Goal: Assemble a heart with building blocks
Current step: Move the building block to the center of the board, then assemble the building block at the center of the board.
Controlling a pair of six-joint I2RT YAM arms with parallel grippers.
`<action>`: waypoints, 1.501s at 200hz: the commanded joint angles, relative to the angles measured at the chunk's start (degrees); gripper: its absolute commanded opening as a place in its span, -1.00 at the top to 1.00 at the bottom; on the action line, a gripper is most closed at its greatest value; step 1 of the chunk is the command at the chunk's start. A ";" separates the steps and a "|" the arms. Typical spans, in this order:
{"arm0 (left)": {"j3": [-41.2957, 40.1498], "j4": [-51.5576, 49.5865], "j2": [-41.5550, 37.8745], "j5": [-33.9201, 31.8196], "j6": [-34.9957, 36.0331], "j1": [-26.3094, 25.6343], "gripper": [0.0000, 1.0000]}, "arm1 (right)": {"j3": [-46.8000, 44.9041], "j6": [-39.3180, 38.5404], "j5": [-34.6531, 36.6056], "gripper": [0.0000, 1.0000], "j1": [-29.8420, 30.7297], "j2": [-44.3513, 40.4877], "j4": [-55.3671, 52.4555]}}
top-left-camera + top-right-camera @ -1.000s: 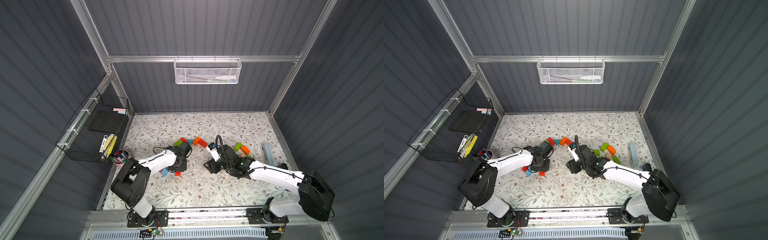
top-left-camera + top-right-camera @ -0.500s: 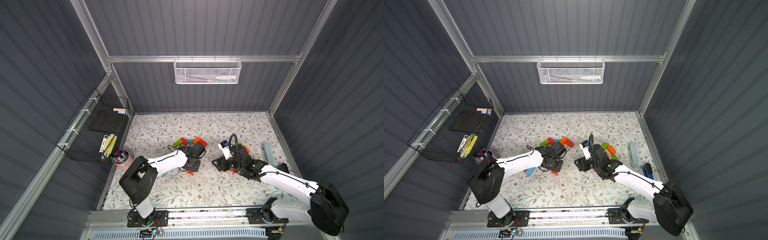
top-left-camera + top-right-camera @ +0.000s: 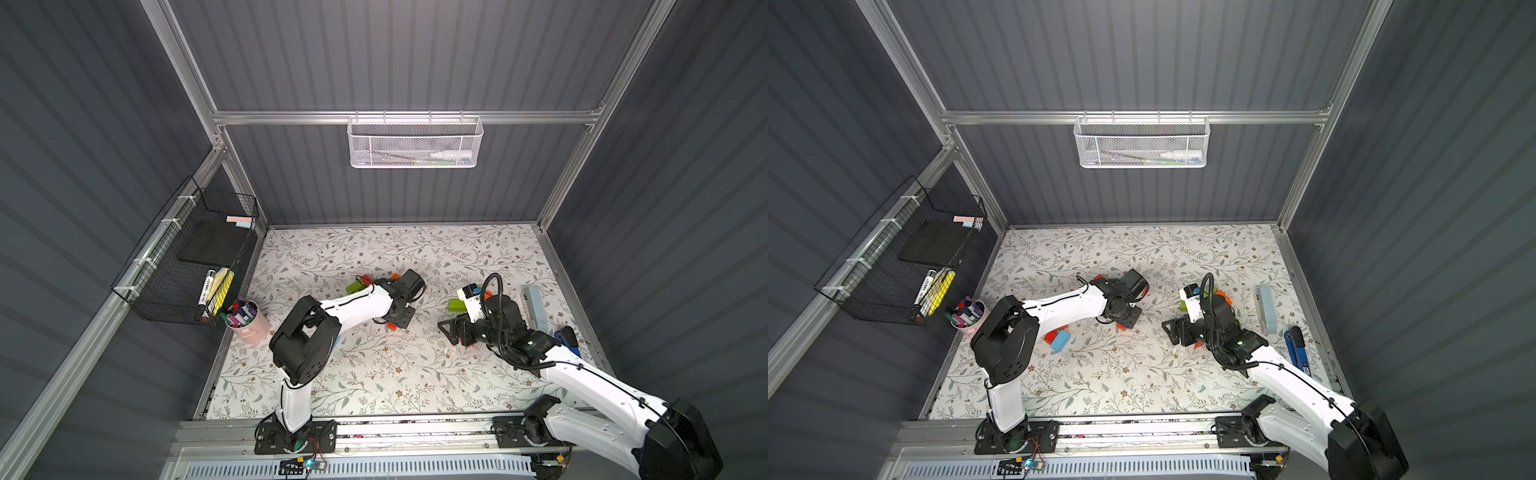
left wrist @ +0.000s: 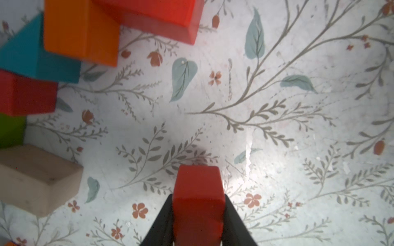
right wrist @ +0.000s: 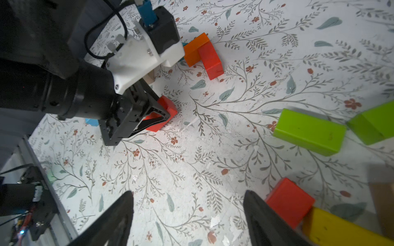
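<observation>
The floral mat point(image 3: 374, 374) carries everything. The left arm point(image 3: 357, 303) reaches low across it from its base, wrist bent down near the middle. The right arm point(image 3: 590, 380) comes in from the opposite side with its wrist tipped, so its camera looks across the mat. The building blocks lie in 2 loose groups. By the left arm, an arc runs from a tan brick point(image 4: 36, 176) through green and red pieces and a teal wedge point(image 4: 25, 53) to an orange brick point(image 4: 81, 32) touching a red brick point(image 4: 157, 15). By the right arm sit 2 lime-green bricks point(image 5: 309, 132), plus a yellow brick point(image 5: 341, 230) with a red cube point(image 5: 290, 200) against its end. The right gripper point(image 5: 187, 213) is spread wide with nothing between its fingers, one of them just beside that red cube. The left gripper point(image 4: 198, 213) is partly closed, pinching a small red block point(image 4: 198, 187) low over bare mat inside the arc; whether the block touches the mat I cannot tell. These pieces look like light, rigid painted wood, probably a little slick. They are best pinched across 2 flat parallel faces near mid-height, and a wedge by its flat ends rather than its slope. Neighbours would likely shift at a light nudge.
</observation>
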 commanded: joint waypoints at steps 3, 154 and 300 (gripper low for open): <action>4.05 -1.43 2.20 -1.37 5.96 -0.19 0.41 | -0.75 -0.18 -2.68 -0.80 -0.65 -2.04 -1.34; 9.83 -2.88 5.11 0.73 12.36 0.54 -0.20 | 0.91 0.43 -0.87 -0.98 -0.84 -4.54 -5.92; 8.56 -2.82 4.10 10.45 17.40 4.47 -0.07 | 0.00 0.35 -0.05 -0.98 -0.95 -7.81 -6.40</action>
